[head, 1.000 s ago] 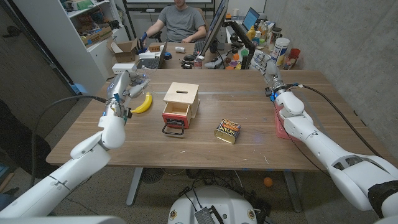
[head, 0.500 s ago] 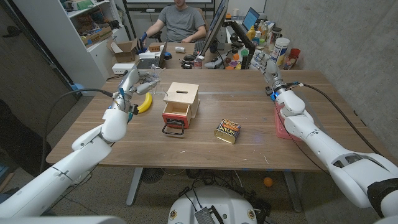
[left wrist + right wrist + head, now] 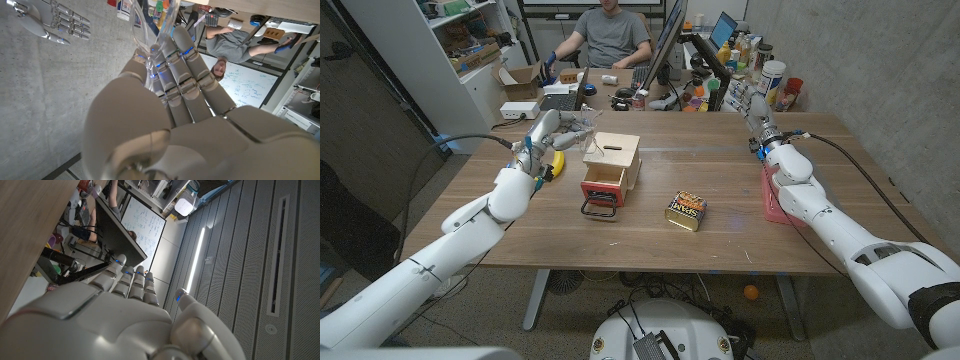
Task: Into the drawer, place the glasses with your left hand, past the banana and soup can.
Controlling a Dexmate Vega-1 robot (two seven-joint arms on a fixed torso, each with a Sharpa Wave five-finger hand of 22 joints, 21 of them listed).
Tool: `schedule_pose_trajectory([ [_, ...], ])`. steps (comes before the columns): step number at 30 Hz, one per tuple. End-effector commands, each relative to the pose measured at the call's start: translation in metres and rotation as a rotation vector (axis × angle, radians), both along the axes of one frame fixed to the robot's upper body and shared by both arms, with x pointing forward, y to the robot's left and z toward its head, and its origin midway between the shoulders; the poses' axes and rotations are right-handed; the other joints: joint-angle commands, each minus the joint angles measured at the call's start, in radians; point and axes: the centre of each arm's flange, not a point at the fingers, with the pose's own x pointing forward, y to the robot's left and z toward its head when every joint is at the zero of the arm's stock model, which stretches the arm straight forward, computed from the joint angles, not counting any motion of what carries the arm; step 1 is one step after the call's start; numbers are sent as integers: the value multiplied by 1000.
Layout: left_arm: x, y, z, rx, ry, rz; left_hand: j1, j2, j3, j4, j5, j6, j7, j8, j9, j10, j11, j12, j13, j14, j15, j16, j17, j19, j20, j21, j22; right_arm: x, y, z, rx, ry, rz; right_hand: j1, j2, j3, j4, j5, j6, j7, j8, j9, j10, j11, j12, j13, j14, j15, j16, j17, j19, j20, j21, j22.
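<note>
Glasses (image 3: 582, 130), clear-framed, are hanging pinched in the left hand (image 3: 542, 139), in the air just beside the drawer box (image 3: 611, 162) and above the banana (image 3: 556, 163). Drawer (image 3: 602, 186) is sitting pulled open at the box front. Soup can (image 3: 687, 211) is lying near the box, on its other side. Right hand (image 3: 758, 108) is waiting well apart, fingers straight, gripping nothing. Risks: the thin frame slipping from the pinch, or catching the box top and missing the narrow opening.
</note>
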Motion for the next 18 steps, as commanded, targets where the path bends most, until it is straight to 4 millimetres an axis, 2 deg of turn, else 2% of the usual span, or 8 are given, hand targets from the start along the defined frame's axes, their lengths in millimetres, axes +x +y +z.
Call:
schedule_pose_trajectory([
  [1,5,-23,3,68,36,-72,43,52,23,19,5,107,12,-3,5,56,-52,-2,6,46,-48,2,4,-4,-5,11,2,-1,-9,1,6,-6,-4,-1,67,6,0,-5,9,2,-1,2,10,-1,1,4,4,0,1,3,7,-24,-1,2],
  [18,1,-27,0,128,109,-75,43,52,24,19,5,109,16,-11,6,61,-53,-5,6,47,-48,3,4,-5,-4,17,2,1,-12,3,5,-9,0,-1,67,6,0,-5,9,1,-2,2,9,-2,1,4,5,0,0,3,7,-24,-1,2],
])
